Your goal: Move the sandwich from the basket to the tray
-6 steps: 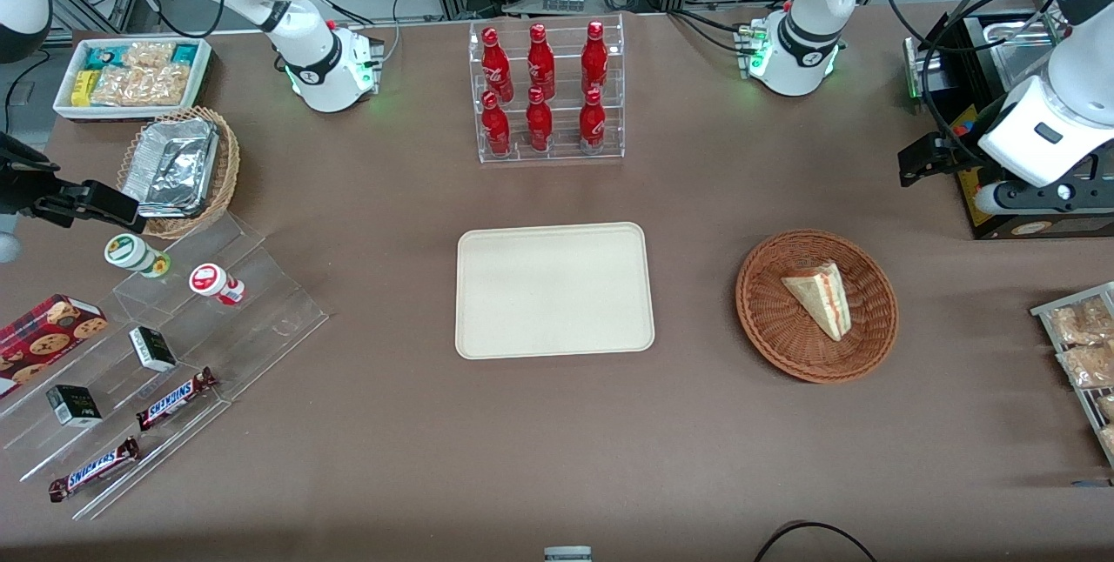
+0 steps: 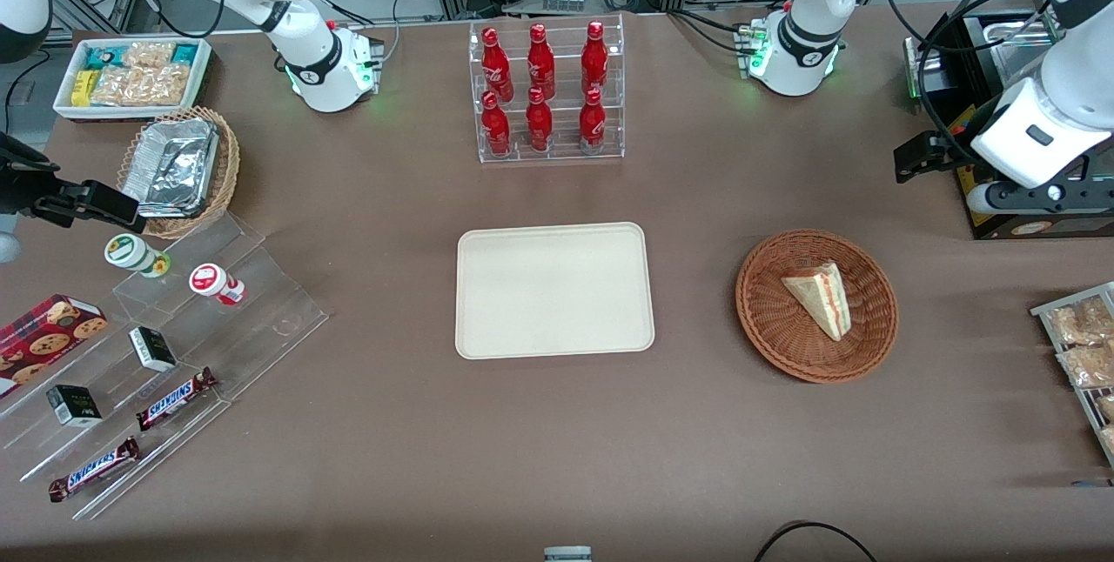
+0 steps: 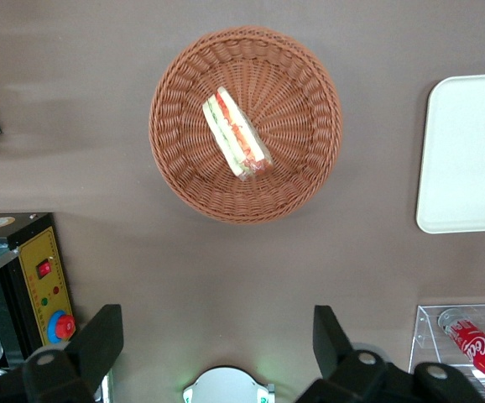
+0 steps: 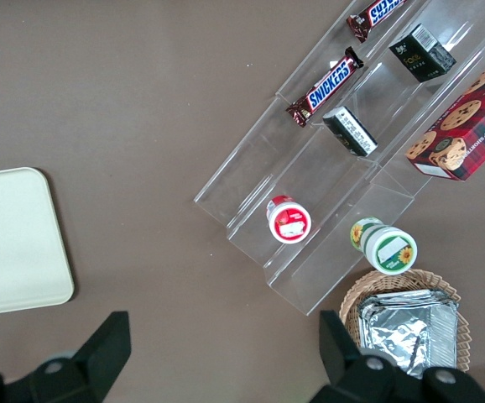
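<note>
The sandwich [image 2: 820,297], a pale bread wedge with red and green filling, lies in the round reddish-brown wicker basket [image 2: 766,318]. The cream tray [image 2: 554,290] lies flat at the table's middle, beside the basket, with nothing on it. My left gripper [image 2: 914,163] hangs high above the table, farther from the front camera than the basket and toward the working arm's end. It is open and holds nothing. The left wrist view shows the open gripper [image 3: 216,336] well apart from the sandwich [image 3: 236,134], the basket [image 3: 310,75] and the tray [image 3: 469,159].
A clear rack of red bottles [image 2: 546,92] stands farther from the front camera than the tray. A black box with a yellow panel [image 2: 1001,197] sits under my arm. A snack rack [image 2: 1079,353] is at the working arm's end. Acrylic steps with snacks [image 2: 174,344] are at the parked arm's end.
My left arm and gripper have shifted slightly away from the front camera and toward the table's middle. The sandwich, basket and tray have not moved.
</note>
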